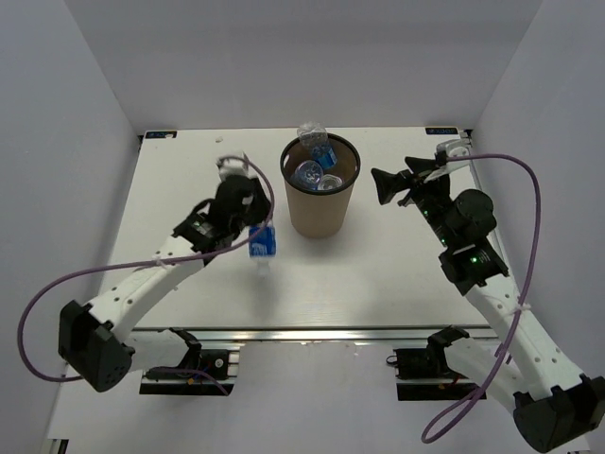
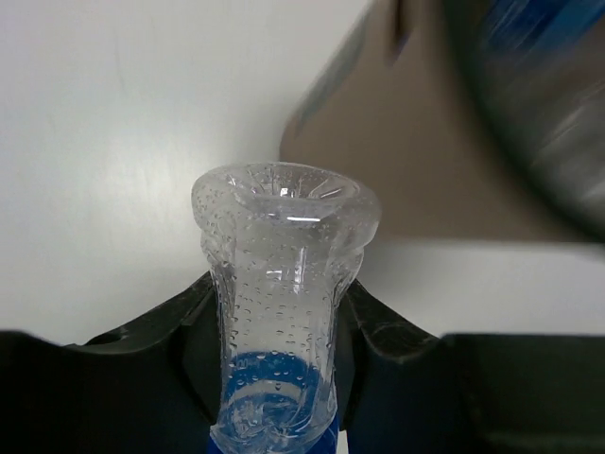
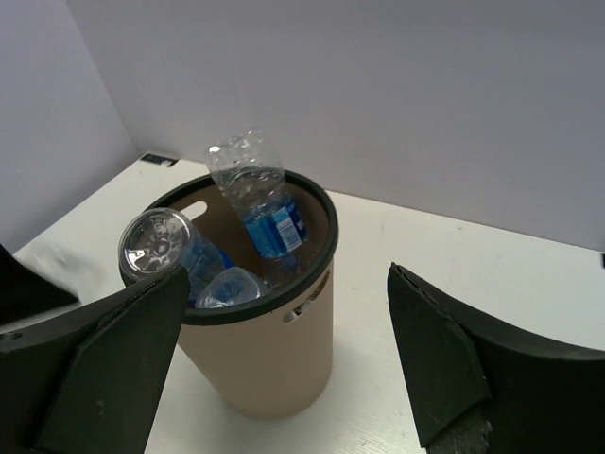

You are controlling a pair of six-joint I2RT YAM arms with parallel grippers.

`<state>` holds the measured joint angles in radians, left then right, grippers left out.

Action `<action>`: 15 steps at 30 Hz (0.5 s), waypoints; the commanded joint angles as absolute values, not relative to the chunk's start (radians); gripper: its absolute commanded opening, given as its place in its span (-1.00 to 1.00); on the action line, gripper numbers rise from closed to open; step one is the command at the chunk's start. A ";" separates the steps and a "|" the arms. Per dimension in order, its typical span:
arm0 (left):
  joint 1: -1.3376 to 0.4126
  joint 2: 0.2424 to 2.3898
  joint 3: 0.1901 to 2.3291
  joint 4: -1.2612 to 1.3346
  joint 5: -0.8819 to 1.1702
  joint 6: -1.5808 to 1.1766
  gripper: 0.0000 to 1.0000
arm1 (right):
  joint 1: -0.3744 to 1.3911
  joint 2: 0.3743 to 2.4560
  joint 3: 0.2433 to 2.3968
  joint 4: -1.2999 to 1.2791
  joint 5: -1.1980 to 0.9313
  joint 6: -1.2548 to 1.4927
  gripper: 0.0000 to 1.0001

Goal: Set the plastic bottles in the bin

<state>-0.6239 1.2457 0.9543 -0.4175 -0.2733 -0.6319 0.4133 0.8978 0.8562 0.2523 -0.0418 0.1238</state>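
Note:
The brown bin [image 1: 320, 210] with a black rim stands at the table's middle back; it also shows in the right wrist view [image 3: 269, 355]. Three clear bottles stick out of it, one with a blue label [image 3: 268, 219] leaning at the far rim. My left gripper [image 1: 253, 230] is shut on a fourth blue-labelled bottle [image 1: 263, 244], held above the table left of the bin; its clear base [image 2: 284, 274] fills the left wrist view between the dark fingers [image 2: 170, 331]. My right gripper [image 1: 389, 185] is open and empty, right of the bin.
White walls close the table on the left, back and right. Purple cables loop from both arms. The bin's side [image 2: 416, 161] looms blurred at the upper right of the left wrist view.

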 commanded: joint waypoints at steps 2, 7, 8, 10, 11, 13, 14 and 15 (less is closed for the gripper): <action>-0.623 1.137 1.242 -0.379 -0.606 -0.531 -0.54 | 0.410 0.812 0.816 0.259 0.087 0.117 0.79; -0.623 1.277 1.445 0.038 -0.577 -0.414 -0.57 | 0.408 0.781 0.816 0.243 0.129 0.072 0.79; -0.623 1.336 1.585 0.055 -0.522 -0.394 -0.54 | 0.407 0.779 0.821 0.235 0.143 0.066 0.79; -0.623 1.555 1.780 0.023 -0.493 -0.356 -0.52 | 0.408 0.773 0.830 0.226 0.178 0.051 0.79; -0.623 1.633 1.987 -0.016 -0.461 -0.335 -0.52 | 0.407 0.772 0.828 0.224 0.184 0.045 0.79; -0.623 1.832 2.162 -0.028 -0.404 -0.318 -0.52 | 0.407 0.764 0.834 0.215 0.204 0.031 0.79; -0.624 1.883 2.230 -0.018 -0.376 -0.314 -0.51 | 0.405 0.761 0.834 0.209 0.216 0.026 0.79; -0.624 1.925 2.312 0.029 -0.312 -0.302 -0.48 | 0.405 0.755 0.833 0.207 0.228 0.023 0.79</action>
